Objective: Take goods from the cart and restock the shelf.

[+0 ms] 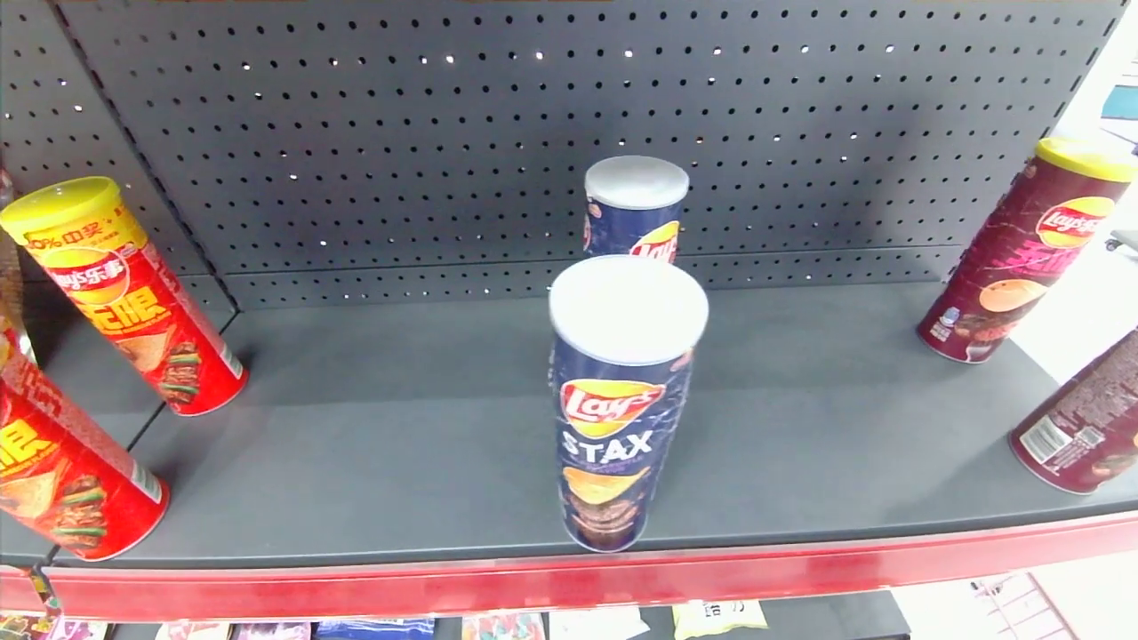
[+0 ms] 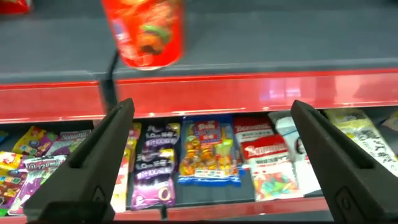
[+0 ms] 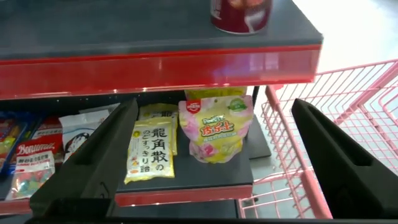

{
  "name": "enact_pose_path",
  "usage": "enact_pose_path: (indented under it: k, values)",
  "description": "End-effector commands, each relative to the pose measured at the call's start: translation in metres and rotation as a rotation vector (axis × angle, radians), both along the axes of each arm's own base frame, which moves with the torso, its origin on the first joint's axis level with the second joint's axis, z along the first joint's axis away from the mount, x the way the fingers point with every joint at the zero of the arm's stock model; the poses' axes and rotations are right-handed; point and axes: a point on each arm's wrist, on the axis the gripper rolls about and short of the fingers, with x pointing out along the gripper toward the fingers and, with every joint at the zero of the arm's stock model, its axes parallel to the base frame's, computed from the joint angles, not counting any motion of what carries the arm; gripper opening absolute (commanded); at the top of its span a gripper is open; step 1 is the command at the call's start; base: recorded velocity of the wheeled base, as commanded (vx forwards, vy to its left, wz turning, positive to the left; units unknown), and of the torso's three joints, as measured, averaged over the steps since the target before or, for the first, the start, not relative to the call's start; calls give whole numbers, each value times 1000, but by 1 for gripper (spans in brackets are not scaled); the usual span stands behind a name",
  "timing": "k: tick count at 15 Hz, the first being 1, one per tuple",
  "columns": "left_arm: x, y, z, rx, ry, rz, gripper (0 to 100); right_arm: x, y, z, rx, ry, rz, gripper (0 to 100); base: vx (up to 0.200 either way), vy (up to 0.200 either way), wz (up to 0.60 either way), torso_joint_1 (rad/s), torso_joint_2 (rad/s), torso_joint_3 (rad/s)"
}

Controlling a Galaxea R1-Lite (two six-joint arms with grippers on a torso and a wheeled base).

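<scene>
**A:** Where do the goods stand?

**B:** On the shelf [image 1: 400, 462]. A navy chip can [image 1: 622, 400] stands upright near the front lip, label outward, and a second navy can [image 1: 635, 209] stands behind it against the pegboard [image 1: 533, 133]. The two look like the start of a front-to-back row.

**A:** And the other colours?

**B:** Two red cans [image 1: 124, 293] are on the left and two maroon cans [image 1: 1022, 253] are on the right, well apart from the navy pair. I'd say each flavour has its own lane, and the bare shelf between them is what needs filling.

**A:** What are the arms doing?

**B:** Both are low, in front of the shelf's red edge. The left claw [image 2: 211, 104] has its fingers spread wide with nothing between them. It faces the snack packets [image 2: 208, 152] on the lower shelf [image 2: 186, 208], with a red can above it. The right claw [image 3: 216, 102] is also spread and empty, and it looks past a yellow pouch [image 3: 217, 127].

**A:** Where's the cart?

**B:** The pink wire cart [image 3: 348, 106] is just past the shelf's right end, beside the right claw. I can't tell what it holds.

**A:** So what stage is this?

**B:** My guess is that it's between placements. With both claws empty, the right arm looks best placed to reach into the cart, and it should avoid knocking the maroon can by the edge.
</scene>
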Motion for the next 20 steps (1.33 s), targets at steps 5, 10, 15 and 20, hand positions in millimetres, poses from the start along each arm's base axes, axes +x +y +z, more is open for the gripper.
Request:
enact_pose_path:
  k: [5, 10, 15, 20]
  values:
    - [0, 0, 0, 0, -1, 1, 100, 0, 0, 0, 0, 0, 1, 100, -40, 0, 0, 0, 1, 0]
    - [0, 0, 0, -2, -1, 1, 100, 0, 0, 0, 0, 0, 1, 100, -80, 0, 0, 5, 1, 1]
    - [0, 0, 0, -2, -1, 1, 100, 0, 0, 0, -2, 0, 1, 100, 0, 0, 0, 0, 0, 0]
    - [0, 0, 0, -3, -1, 1, 100, 0, 0, 0, 0, 0, 0, 100, 0, 0, 0, 0, 0, 0]
